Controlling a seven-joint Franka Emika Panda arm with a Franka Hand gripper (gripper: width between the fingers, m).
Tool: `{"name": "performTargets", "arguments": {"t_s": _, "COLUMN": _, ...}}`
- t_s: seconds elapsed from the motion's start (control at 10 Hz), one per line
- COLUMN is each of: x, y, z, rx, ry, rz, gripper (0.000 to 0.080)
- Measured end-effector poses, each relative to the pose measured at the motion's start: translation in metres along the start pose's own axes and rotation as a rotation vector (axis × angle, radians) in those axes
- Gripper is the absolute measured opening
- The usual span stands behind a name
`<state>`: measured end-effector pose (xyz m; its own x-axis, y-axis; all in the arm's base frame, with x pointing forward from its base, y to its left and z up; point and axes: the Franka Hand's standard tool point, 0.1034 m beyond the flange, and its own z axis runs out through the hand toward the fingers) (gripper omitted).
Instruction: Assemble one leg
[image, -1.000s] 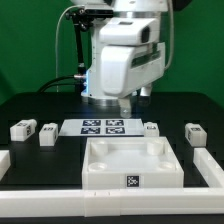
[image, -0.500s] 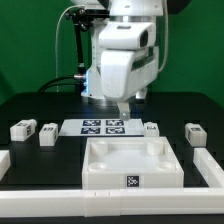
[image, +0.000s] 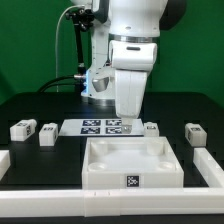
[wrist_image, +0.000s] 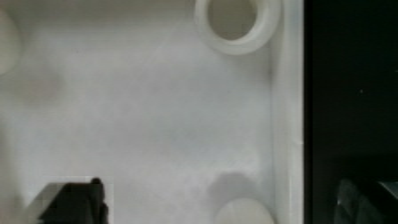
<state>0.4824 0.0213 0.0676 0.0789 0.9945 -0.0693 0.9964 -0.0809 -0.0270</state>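
Observation:
Several legs, small white blocks with marker tags, lie on the black table: two at the exterior view's left (image: 22, 129) (image: 47, 134) and two at its right (image: 152, 128) (image: 193, 134). The large white tray (image: 100, 158) sits in front of the marker board (image: 105, 127). My gripper (wrist_image: 228, 205) hangs above the tray's back part, open and empty. In the wrist view one dark finger (wrist_image: 71, 203) shows over the white tray surface (wrist_image: 143, 110), near a round corner hole (wrist_image: 237, 22). No leg is near the fingers. In the exterior view the fingertips show below the arm's housing.
White rails border the table at the front (image: 100, 205), at the exterior view's left (image: 3, 163) and at its right (image: 208, 168). The robot's base and cables (image: 75, 60) stand behind the marker board.
The wrist has turned and the hand has come down, now standing upright over the tray's back edge. The legs and the tray have not moved.

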Motion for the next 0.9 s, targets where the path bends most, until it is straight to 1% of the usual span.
{"name": "performTargets", "arguments": {"t_s": 0.2, "x": 0.0, "y": -0.001, "z": 0.002, "rx": 0.004, "ry": 0.0, "rz": -0.009, "gripper": 0.065}}
{"name": "performTargets", "arguments": {"t_s": 0.4, "x": 0.0, "y": -0.013, "z": 0.016, "rx": 0.037, "ry": -0.001, "rz": -0.028, "gripper": 0.065}}
{"name": "performTargets", "arguments": {"t_s": 0.6, "x": 0.0, "y": -0.025, "z": 0.026, "rx": 0.057, "ry": 0.001, "rz": -0.041, "gripper": 0.065}}
{"name": "performTargets", "arguments": {"t_s": 0.7, "x": 0.0, "y": -0.029, "z": 0.031, "rx": 0.069, "ry": 0.0, "rz": -0.04, "gripper": 0.065}}
{"name": "performTargets", "arguments": {"t_s": 0.9, "x": -0.002, "y": -0.036, "z": 0.045, "rx": 0.099, "ry": 0.001, "rz": -0.036, "gripper": 0.065}}
